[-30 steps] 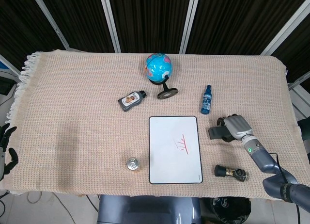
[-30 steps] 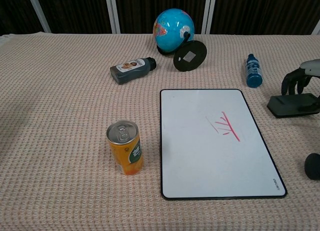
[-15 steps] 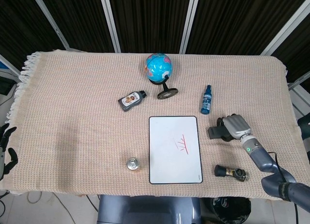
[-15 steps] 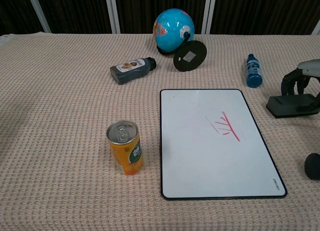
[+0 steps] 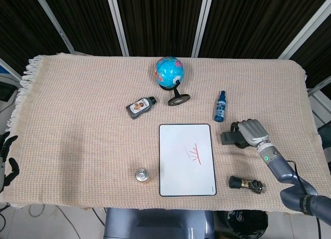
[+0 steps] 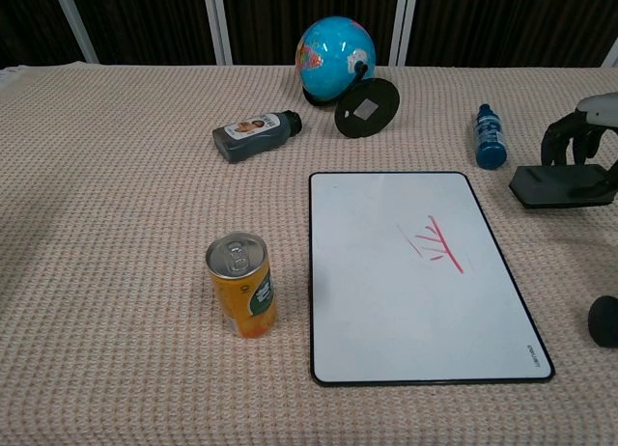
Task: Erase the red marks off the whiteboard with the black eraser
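here the right hand (image 5: 252, 131) grips the eraser (image 5: 230, 137), fingers curled over its top, just right of the whiteboard (image 5: 186, 159) and apart from it; from the chest camera the eraser (image 6: 562, 185) looks raised off the cloth (image 5: 77, 120). the red marks (image 5: 196, 152) sit right of centre on the board, unwiped. the left hand (image 5: 6, 155) hangs off the table's left edge, fingers spread, holding nothing. behind the board are a globe (image 5: 169, 71) and a blue bottle (image 5: 220, 106); a dark bottle (image 5: 140, 106) lies on its side. a can (image 5: 142, 175) stands left of the board, and a small dark bottle (image 5: 246, 184) lies near the front right.
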You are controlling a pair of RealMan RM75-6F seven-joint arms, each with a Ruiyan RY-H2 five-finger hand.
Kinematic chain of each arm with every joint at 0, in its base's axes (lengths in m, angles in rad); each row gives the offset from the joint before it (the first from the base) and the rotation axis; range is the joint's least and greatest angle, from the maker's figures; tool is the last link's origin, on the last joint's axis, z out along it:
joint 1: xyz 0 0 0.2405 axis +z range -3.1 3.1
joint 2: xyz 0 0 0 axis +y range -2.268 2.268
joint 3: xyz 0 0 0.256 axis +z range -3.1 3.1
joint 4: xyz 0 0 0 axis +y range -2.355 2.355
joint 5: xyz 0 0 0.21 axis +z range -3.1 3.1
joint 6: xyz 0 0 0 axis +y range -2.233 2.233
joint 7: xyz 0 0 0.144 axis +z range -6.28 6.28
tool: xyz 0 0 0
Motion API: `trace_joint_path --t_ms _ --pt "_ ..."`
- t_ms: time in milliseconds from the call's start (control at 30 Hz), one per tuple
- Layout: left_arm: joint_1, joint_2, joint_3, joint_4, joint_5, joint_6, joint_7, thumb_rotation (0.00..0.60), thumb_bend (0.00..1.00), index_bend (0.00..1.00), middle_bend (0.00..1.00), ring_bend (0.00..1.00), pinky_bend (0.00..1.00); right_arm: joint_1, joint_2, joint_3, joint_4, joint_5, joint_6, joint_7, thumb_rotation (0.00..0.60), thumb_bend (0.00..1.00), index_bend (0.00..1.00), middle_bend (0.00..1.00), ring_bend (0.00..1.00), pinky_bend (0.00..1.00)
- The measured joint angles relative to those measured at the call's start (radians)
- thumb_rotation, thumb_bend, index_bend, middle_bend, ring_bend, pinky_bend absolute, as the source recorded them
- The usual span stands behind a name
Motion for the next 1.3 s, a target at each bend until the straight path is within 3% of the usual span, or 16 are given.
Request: trace_joint_path --t_ms 267,567,833,1300 --pt "0.000 0.001 0.002 -0.002 0.001 -0.003 0.000 0.600 0.74 0.14 0.04 0.00 0.00 0.025 0.022 0.018 -0.080 -0.004 0.004 -0.027 0.600 0.42 0.48 0.53 0.50 0.36" --pt "0.000 0.005 0.001 -0.003 -0.003 -0.005 -0.007 0.600 0.74 0.14 0.04 0.00 0.00 0.064 -0.001 0.047 -0.163 0.036 0.000 -0.150 0.600 0.39 0.48 0.53 0.50 0.36" --pt "0.000 0.008 0.001 -0.004 -0.003 -0.006 -0.013 0.600 0.74 0.14 0.04 0.00 0.00 0.098 -0.082 0.066 -0.226 0.126 0.010 -0.305 0.600 0.39 0.48 0.53 0.50 0.36" --pt "-0.002 0.012 -0.001 -0.004 -0.006 -0.010 -0.018 0.600 0.74 0.14 0.04 0.00 0.00 0.144 -0.226 0.096 -0.222 0.240 0.074 -0.474 0.600 0.39 0.48 0.52 0.51 0.36"
